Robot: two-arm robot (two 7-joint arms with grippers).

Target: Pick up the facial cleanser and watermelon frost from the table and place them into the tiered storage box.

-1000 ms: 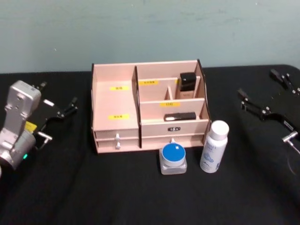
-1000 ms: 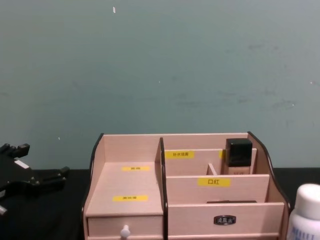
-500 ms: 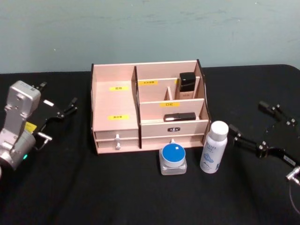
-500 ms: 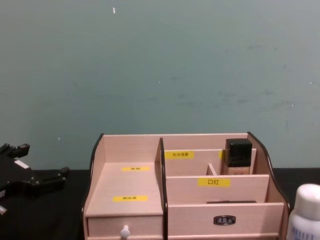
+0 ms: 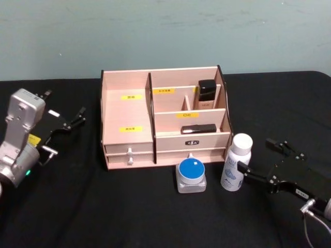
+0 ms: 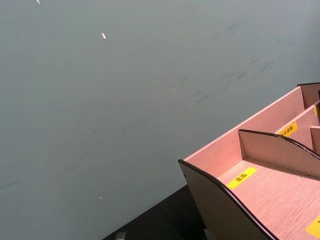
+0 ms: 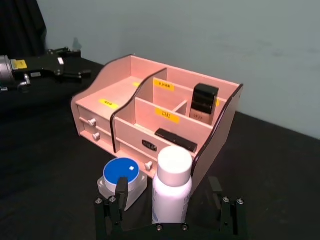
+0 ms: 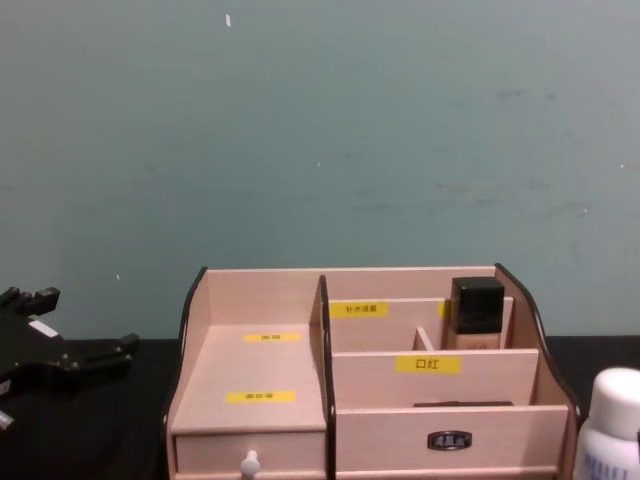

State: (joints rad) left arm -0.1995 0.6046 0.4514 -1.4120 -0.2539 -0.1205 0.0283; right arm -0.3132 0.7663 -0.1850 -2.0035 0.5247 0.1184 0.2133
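A white bottle (image 5: 236,161) with a white cap and blue print stands on the black table, off the tiered storage box's (image 5: 126,111) front right corner. A squat jar with a blue lid (image 5: 191,174) sits left of it. The labels do not show which is the facial cleanser or the watermelon frost. My right gripper (image 5: 257,156) is open just right of the bottle. In the right wrist view the bottle (image 7: 171,185) stands framed between the open gripper (image 7: 168,182), untouched. My left gripper (image 5: 64,102) rests open at the table's left.
The box (image 7: 215,135) holds a black-capped bottle (image 5: 207,93) in a back compartment and a flat black item (image 5: 198,127) on the middle tier. Its left compartments (image 8: 255,360) are bare. The jar (image 7: 121,175) stands close beside the bottle. A teal wall rises behind.
My right gripper has swung in from the far right toward the front and left, ending open next to the white bottle. The left arm, bottle and jar have not moved.
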